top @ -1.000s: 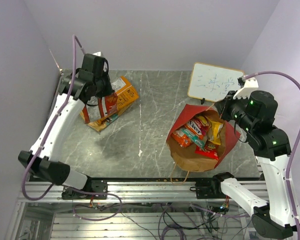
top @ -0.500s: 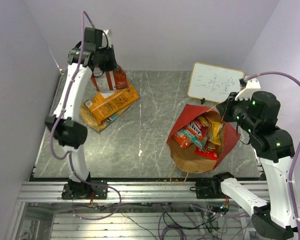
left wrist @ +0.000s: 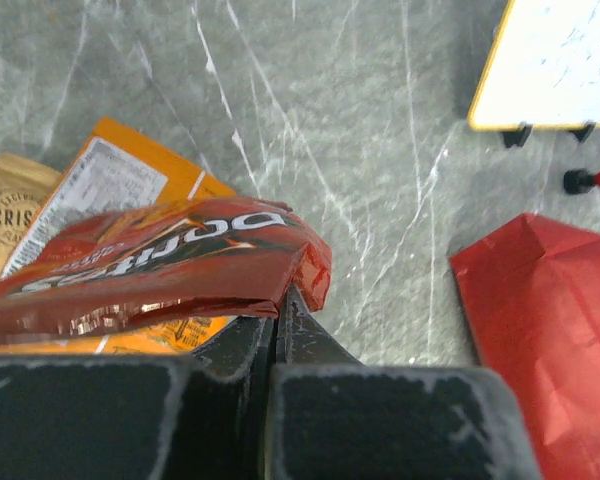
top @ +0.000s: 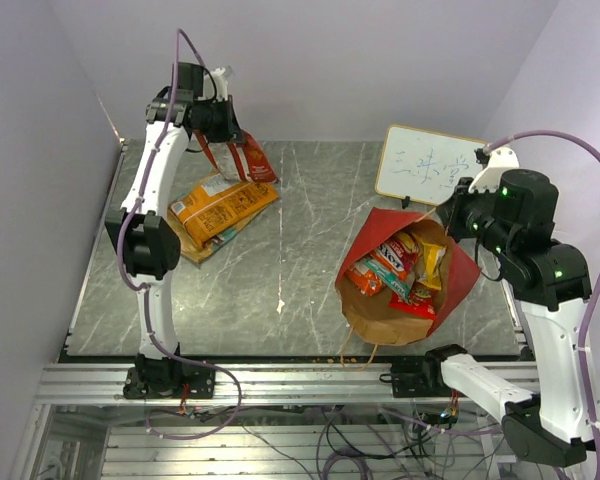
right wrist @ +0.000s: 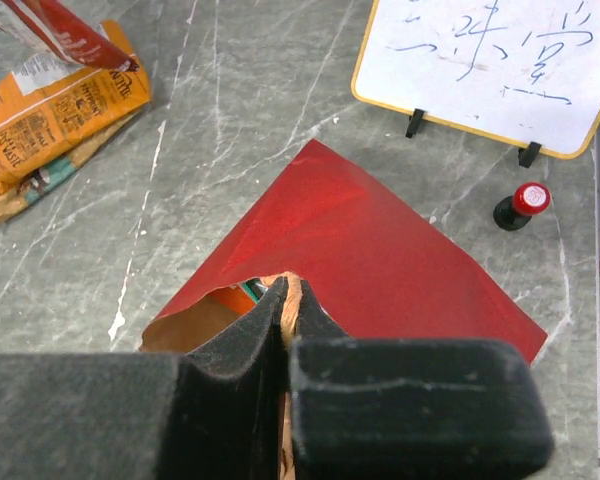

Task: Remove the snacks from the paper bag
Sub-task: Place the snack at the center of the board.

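The paper bag (top: 456, 272), red outside and brown inside, lies open at the right of the table with several snacks (top: 395, 262) inside. My right gripper (right wrist: 292, 292) is shut on its orange cord handle (right wrist: 294, 300) at the bag's far rim, above the red paper (right wrist: 370, 235). My left gripper (left wrist: 283, 300) is shut on a corner of the red-orange Doritos bag (left wrist: 150, 265) and holds it in the air at the back left (top: 248, 158). Below it an orange packet (top: 218, 205) lies on a tan flat pack (top: 188, 240).
A white writing board (top: 430, 165) stands at the back right, with a red-capped marker (right wrist: 520, 203) beside it. The bag's second cord handle (top: 355, 352) trails toward the table's front edge. Purple walls close in the back and sides.
My left gripper has carried the Doritos bag off the pile of packets toward the back and a little right. My right gripper has stayed on the bag's handle.
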`<act>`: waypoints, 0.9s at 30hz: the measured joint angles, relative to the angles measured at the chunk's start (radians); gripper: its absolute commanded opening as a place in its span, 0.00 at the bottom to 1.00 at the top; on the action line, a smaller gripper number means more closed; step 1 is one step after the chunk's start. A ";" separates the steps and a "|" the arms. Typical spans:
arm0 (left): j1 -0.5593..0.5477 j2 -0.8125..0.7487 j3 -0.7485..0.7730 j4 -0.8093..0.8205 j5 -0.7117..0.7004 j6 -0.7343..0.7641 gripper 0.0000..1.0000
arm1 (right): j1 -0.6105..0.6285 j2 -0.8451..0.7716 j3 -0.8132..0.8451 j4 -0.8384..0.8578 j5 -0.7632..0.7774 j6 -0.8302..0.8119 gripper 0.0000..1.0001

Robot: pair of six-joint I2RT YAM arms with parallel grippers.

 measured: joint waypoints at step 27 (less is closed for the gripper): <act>0.214 -0.396 -0.923 0.123 -0.261 0.006 0.07 | 0.000 0.042 -0.030 0.097 -0.053 -0.035 0.00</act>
